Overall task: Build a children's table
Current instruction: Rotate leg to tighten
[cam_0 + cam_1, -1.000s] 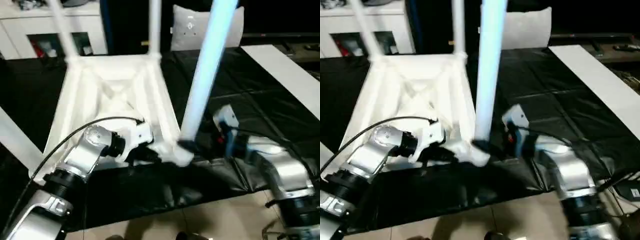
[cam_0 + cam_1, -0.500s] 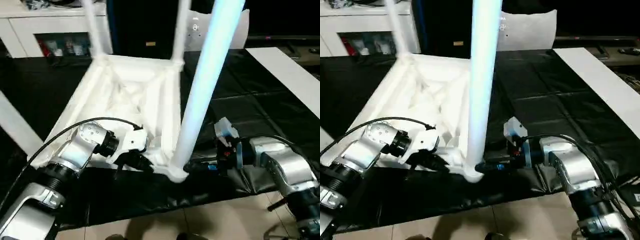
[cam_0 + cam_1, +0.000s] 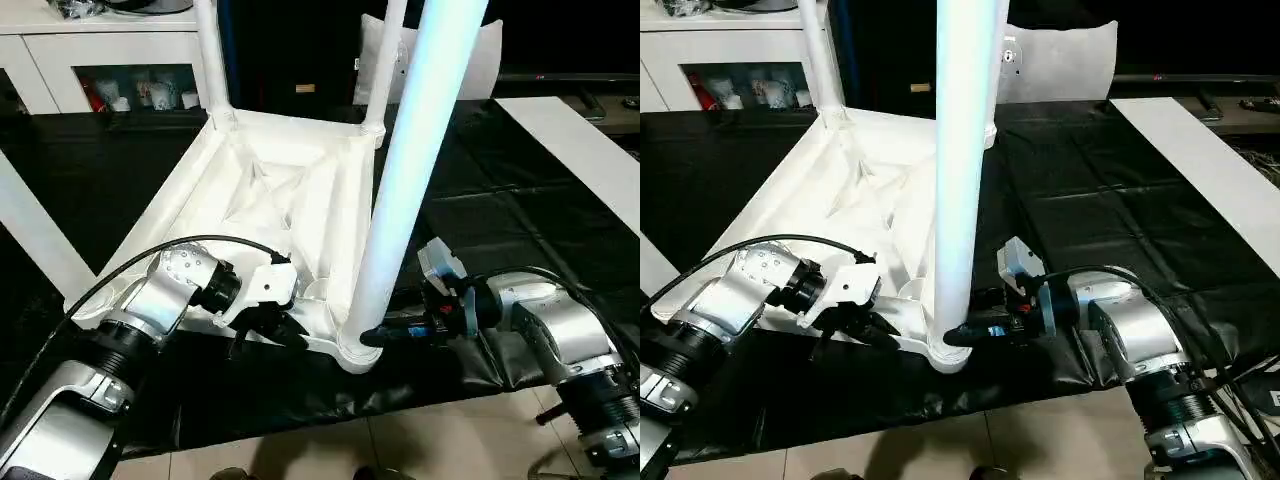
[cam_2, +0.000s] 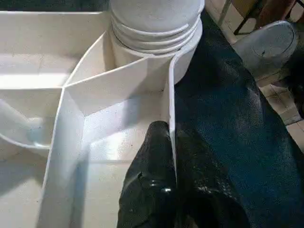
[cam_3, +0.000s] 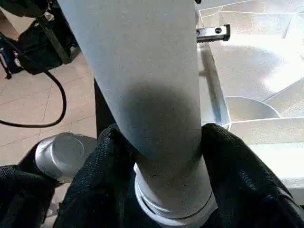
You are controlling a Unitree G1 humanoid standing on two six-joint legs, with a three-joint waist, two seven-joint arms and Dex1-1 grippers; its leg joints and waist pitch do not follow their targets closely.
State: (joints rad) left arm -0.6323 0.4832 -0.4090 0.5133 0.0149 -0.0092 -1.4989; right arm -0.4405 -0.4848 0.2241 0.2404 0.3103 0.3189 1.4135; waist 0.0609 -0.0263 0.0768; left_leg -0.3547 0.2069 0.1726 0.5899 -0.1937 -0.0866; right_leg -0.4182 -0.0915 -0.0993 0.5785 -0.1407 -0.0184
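Likely smooth plastic, tapered leg (image 3: 405, 190)

Floor: pale beige tiles (image 3: 470, 440) with dark grout lines, showing along the near edge.
Work surface: black sheet (image 3: 1110, 190), creased and glossy, its near edge rumpled over the tiles.
Cabinet: white unit (image 3: 110, 50) at the far left, its open shelf holding small coloured objects too small to tell.
Cushion: grey-white pillow (image 3: 1065, 60) standing upright at the back.
Board: flat white strip (image 3: 1200, 170) lying on the sheet at the right.
Backdrop: dark.
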